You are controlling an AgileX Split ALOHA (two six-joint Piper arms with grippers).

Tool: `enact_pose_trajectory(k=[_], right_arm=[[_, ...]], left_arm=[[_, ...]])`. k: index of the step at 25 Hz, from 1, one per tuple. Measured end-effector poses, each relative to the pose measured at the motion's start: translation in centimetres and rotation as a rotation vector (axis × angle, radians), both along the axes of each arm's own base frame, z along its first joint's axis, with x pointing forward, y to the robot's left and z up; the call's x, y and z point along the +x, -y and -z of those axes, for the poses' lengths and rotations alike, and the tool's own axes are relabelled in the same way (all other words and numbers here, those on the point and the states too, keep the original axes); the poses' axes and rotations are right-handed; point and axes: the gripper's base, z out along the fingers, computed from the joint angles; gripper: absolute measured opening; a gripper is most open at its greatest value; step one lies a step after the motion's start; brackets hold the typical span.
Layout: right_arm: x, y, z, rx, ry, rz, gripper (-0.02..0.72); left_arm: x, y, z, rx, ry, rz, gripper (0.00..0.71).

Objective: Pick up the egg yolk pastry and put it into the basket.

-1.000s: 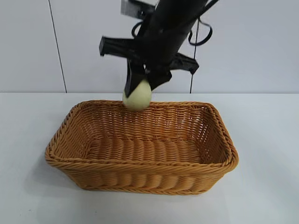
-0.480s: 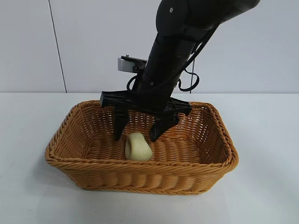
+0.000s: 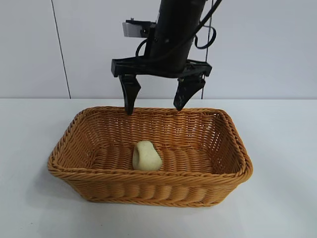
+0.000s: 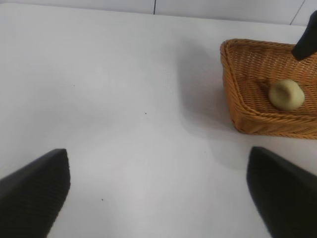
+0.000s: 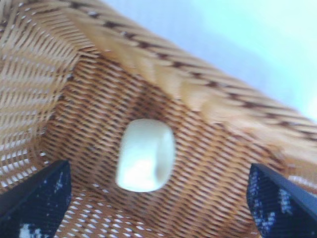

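Wicker basket (image 3: 218, 129) is cradling the pastry (image 3: 146, 156) on its floor as I am holding my right gripper (image 3: 157, 105) above, fingers spread and empty; my left gripper (image 4: 158, 191) is hovering wide open over the table (image 4: 109, 99).

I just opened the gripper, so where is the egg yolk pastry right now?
In the exterior view the egg yolk pastry lies on the floor of the basket, slightly left of centre, below the open right gripper.
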Motion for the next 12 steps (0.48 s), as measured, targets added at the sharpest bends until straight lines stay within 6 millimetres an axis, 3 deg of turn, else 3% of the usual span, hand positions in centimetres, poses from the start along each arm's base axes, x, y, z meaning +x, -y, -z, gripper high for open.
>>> enact_pose_trajectory(k=[4, 12], right_arm=[[1.4, 2.0, -1.3, -0.005, 0.017, 0.056, 0.695], [5.1, 11.1, -1.3, -0.032, -0.019, 0.279, 0.695]], left_arm=[[0.0, 0.0, 0.0, 0.0, 0.0, 0.0, 0.696], [0.0, 0.0, 0.0, 0.0, 0.0, 0.0, 0.696]])
